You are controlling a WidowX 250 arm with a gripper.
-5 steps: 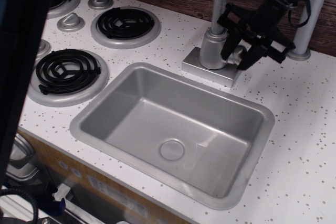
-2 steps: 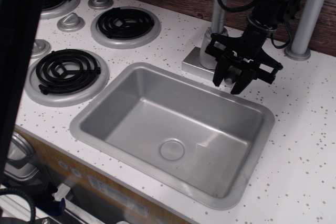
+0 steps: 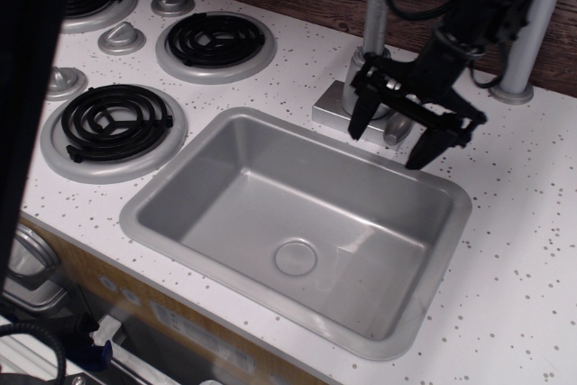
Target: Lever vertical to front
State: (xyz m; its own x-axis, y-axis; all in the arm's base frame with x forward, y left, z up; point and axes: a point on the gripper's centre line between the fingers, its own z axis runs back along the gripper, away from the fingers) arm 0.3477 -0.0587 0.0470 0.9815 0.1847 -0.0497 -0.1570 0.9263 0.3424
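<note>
The faucet [image 3: 372, 51] stands on its square silver base [image 3: 332, 105] behind the sink. The lever [image 3: 395, 130] is a short silver rod low on the faucet body, pointing forward toward the sink. My black gripper [image 3: 392, 137] hangs over the sink's back rim in front of the faucet, open wide. One finger [image 3: 360, 117] is left of the lever and the other [image 3: 424, 149] is right of it. Neither finger touches the lever. My arm hides the hub and part of the faucet body.
The grey sink [image 3: 297, 214] fills the middle of the white speckled counter. Black coil burners [image 3: 216, 40] [image 3: 114, 120] and round silver knobs [image 3: 122, 37] are at the left. A grey post [image 3: 527, 38] stands at the back right.
My gripper came from the faucet's right side down to its front, and its fingers have now spread wide apart. The lever now shows between them, pointing forward.
</note>
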